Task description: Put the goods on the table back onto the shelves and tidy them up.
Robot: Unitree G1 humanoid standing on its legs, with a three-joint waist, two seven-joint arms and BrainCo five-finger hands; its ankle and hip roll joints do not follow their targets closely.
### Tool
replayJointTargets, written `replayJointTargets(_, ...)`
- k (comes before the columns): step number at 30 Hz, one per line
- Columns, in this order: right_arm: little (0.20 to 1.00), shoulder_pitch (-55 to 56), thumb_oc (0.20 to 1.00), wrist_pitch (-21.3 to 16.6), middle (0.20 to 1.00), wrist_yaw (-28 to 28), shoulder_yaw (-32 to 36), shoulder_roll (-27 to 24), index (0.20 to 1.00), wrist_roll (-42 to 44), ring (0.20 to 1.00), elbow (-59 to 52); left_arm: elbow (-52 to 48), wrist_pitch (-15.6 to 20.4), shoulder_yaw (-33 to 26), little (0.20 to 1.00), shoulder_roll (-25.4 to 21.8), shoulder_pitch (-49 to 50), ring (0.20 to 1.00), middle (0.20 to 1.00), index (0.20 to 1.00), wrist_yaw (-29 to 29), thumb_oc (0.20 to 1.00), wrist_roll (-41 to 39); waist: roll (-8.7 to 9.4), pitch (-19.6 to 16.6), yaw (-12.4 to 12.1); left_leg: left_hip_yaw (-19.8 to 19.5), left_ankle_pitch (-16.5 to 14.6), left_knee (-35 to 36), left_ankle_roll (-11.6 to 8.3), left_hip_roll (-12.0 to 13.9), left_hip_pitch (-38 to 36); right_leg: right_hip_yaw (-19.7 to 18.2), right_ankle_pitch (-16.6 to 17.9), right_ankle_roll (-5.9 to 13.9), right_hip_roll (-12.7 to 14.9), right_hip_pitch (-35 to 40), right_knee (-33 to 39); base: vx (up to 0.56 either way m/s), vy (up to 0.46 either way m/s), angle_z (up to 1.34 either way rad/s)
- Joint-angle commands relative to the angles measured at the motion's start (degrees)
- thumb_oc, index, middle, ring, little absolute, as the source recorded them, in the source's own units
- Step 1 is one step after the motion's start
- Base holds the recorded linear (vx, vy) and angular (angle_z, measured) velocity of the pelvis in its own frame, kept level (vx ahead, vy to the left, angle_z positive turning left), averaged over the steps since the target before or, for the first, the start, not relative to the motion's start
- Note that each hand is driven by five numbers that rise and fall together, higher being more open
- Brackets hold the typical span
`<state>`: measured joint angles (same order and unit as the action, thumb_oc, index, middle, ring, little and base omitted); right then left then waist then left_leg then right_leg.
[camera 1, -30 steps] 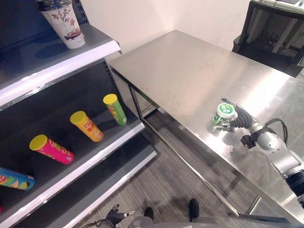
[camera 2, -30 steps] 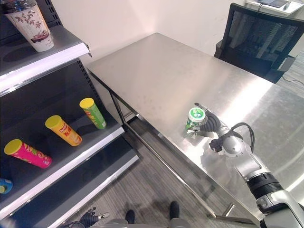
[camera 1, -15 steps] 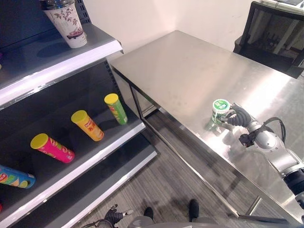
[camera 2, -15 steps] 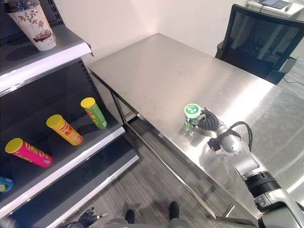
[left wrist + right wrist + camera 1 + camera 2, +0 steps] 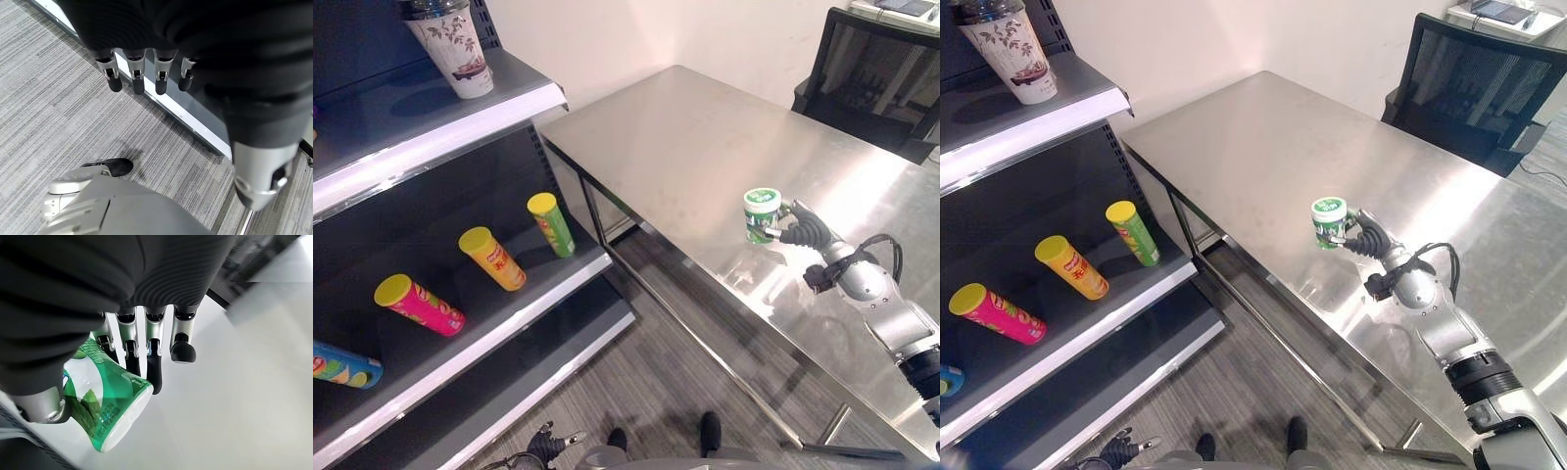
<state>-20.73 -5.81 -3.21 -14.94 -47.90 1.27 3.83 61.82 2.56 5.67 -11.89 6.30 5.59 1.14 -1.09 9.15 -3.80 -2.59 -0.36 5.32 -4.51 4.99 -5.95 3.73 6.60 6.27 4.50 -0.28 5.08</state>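
Right wrist view shows your right hand (image 5: 146, 357) with fingers curled round the green tub (image 5: 105, 406), lifted above the table (image 5: 685, 147). The hold looks shallow; a quick swing toward the shelf (image 5: 460, 343) could slip it. Your left hand (image 5: 146, 78) hangs relaxed.

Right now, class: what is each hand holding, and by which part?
The right hand grips the green tub by its side wall, below the lid. The left hand holds nothing.
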Motion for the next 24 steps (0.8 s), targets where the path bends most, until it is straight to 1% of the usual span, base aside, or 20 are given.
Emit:
replayJointTargets(1, 0.200, -6.08, 0.200, -5.34, 0.200, -3.53, 3.54, -2.34, 0.200, 3.74, 0.200, -4.64, 2.07, 0.93, 0.84, 1.000, -2.70, -2.76, 1.000, 1.000, 1.000, 1.04, 1.000, -0.49, 0.92, -2.97, -2.01, 5.00, -1.00, -1.82, -4.10, 2.21, -0.19, -0.70, -11.88, 4.31, 2.13, 1.19, -8.99, -0.03, -0.061, 0.02)
replayJointTargets(5, 0.200, -8.12, 0.200, -7.48, 0.200, -4.74, 6.40, -1.22, 0.200, 6.89, 0.200, -8.99, 2.16, 0.94, 0.59, 1.000, -2.60, -2.59, 1.000, 1.000, 1.000, 1.13, 1.000, -1.11, 0.54, -3.38, -2.38, 4.61, -0.10, -1.79, -4.92, 3.10, 0.09, -0.23, -12.65, 3.67, 1.45, 1.69, -9.11, -0.05, -0.090, 0.04)
replayJointTargets(7, 0.200, -8.88, 0.200, -7.98, 0.200, -4.85, 6.68, -0.79, 0.200, 7.78, 0.200, -9.57, 2.17, 0.99, 0.66, 1.000, -2.54, -2.64, 1.000, 1.000, 1.000, 1.09, 1.000, -1.34, 0.43, -3.36, -2.52, 4.34, 0.22, -1.78, -5.20, 3.33, 0.38, -0.10, -12.85, 3.52, 1.19, 1.83, -9.14, -0.06, -0.100, 0.13)
replayJointTargets(9, 0.200, -10.94, 0.200, -8.97, 0.200, -5.01, 6.64, 0.20, 0.200, 9.97, 0.200, -10.61, 2.18, 1.03, 1.15, 1.000, -2.54, -2.58, 1.000, 1.000, 1.000, 0.92, 1.000, -1.80, 0.18, -3.33, -3.01, 3.43, 1.12, -1.78, -5.84, 3.99, 1.22, 0.28, -13.57, 2.89, 0.40, 1.96, -9.50, -0.08, -0.123, 0.20)
replayJointTargets(13, 0.200, -15.50, 0.200, -9.98, 0.200, -4.47, 3.80, 1.33, 0.200, 12.31, 0.200, -11.19, 2.47, 0.99, 1.71, 1.000, -2.86, -2.60, 1.000, 1.000, 1.000, 0.79, 1.000, -2.43, -0.01, -3.06, -4.12, 1.40, 2.51, -1.84, -6.78, 5.25, 2.50, 1.43, -14.94, 1.76, -1.23, 2.36, -10.27, -0.06, -0.121, 0.14)
replayJointTargets(14, 0.200, -15.70, 0.200, -10.02, 0.200, -4.48, 3.65, 1.34, 0.200, 12.33, 0.200, -11.08, 2.48, 0.99, 1.63, 1.000, -2.81, -2.63, 1.000, 1.000, 1.000, 0.79, 1.000, -2.43, -0.05, -3.00, -3.98, 1.32, 2.51, -1.85, -6.80, 5.27, 2.51, 1.50, -14.98, 1.74, -1.25, 2.37, -10.31, -0.04, -0.100, 0.25)
replayJointTargets(17, 0.200, -22.02, 0.200, -10.58, 0.200, -4.14, -0.60, 2.64, 0.200, 14.71, 0.200, -10.45, 2.81, 0.91, 1.88, 1.000, -3.46, -2.55, 1.000, 1.000, 1.000, 1.04, 1.000, -3.21, -0.09, -2.50, -5.60, -0.42, 3.81, -2.69, -7.61, 6.55, 3.98, 2.60, -16.08, 0.67, -2.84, 2.96, -10.81, -0.06, -0.171, 0.14)
replayJointTargets(18, 0.200, -22.21, 0.200, -10.62, 0.200, -4.15, -0.73, 2.66, 0.200, 14.73, 0.200, -10.33, 2.80, 0.91, 1.80, 1.000, -3.42, -2.57, 1.000, 1.000, 1.000, 1.04, 1.000, -3.21, -0.12, -2.45, -5.47, -0.48, 3.78, -2.74, -7.63, 6.55, 4.01, 2.65, -16.10, 0.65, -2.85, 2.97, -10.82, -0.09, -0.155, 0.22)
replayJointTargets(19, 0.200, -26.02, 0.200, -10.63, 0.200, -4.37, -2.74, 2.81, 0.200, 15.09, 0.200, -9.81, 2.76, 0.83, 1.98, 1.000, -3.76, -2.77, 1.000, 1.000, 1.000, 1.31, 1.000, -3.73, 0.00, -1.56, -6.21, -1.94, 5.15, -3.68, -8.25, 6.80, 5.60, 3.77, -16.41, 0.28, -3.18, 3.04, -11.09, -0.07, -0.101, 0.32)
replayJointTargets(20, 0.200, -26.05, 0.200, -10.64, 0.200, -4.38, -2.76, 2.81, 0.200, 15.09, 0.200, -9.80, 2.76, 0.83, 1.96, 1.000, -3.75, -2.78, 1.000, 1.000, 1.000, 1.31, 1.000, -3.73, 0.00, -1.57, -6.16, -1.98, 5.14, -3.70, -8.25, 6.80, 5.63, 3.81, -16.41, 0.28, -3.17, 3.03, -11.10, -0.15, -0.192, 0.42)
replayJointTargets(21, 0.200, -29.39, 0.200, -10.64, 0.200, -4.78, -4.50, 2.47, 0.200, 15.51, 0.200, -8.71, 2.79, 0.96, 2.43, 1.000, -4.06, -3.20, 1.000, 1.000, 1.000, 1.75, 1.000, -4.10, 0.48, -1.10, -6.74, -1.17, 6.15, -3.92, -8.20, 7.01, 7.40, 5.56, -16.66, 0.18, -3.08, 3.30, -11.01, -0.11, -0.110, 0.48)
replayJointTargets(22, 0.200, -30.63, 0.200, -10.62, 0.200, -4.90, -5.30, 2.23, 0.200, 15.88, 0.200, -7.98, 2.71, 0.94, 2.48, 1.000, -4.13, -3.29, 1.000, 1.000, 1.000, 1.75, 1.000, -4.26, 0.60, -0.95, -6.51, 0.66, 6.44, -4.27, -8.18, 7.26, 8.26, 6.57, -17.00, 0.18, -2.88, 3.22, -11.32, -0.15, -0.124, 0.58)
replayJointTargets(24, 0.200, -32.43, 0.200, -10.49, 0.200, -5.29, -6.22, 2.25, 0.200, 16.39, 0.200, -7.05, 2.78, 0.93, 2.76, 1.000, -4.34, -3.41, 1.000, 1.000, 1.000, 1.79, 1.000, -4.19, 0.90, -1.01, -6.14, 5.96, 6.69, -5.04, -7.83, 8.25, 8.80, 8.38, -17.08, 0.04, -2.39, 3.11, -11.67, -0.11, -0.018, 0.74)
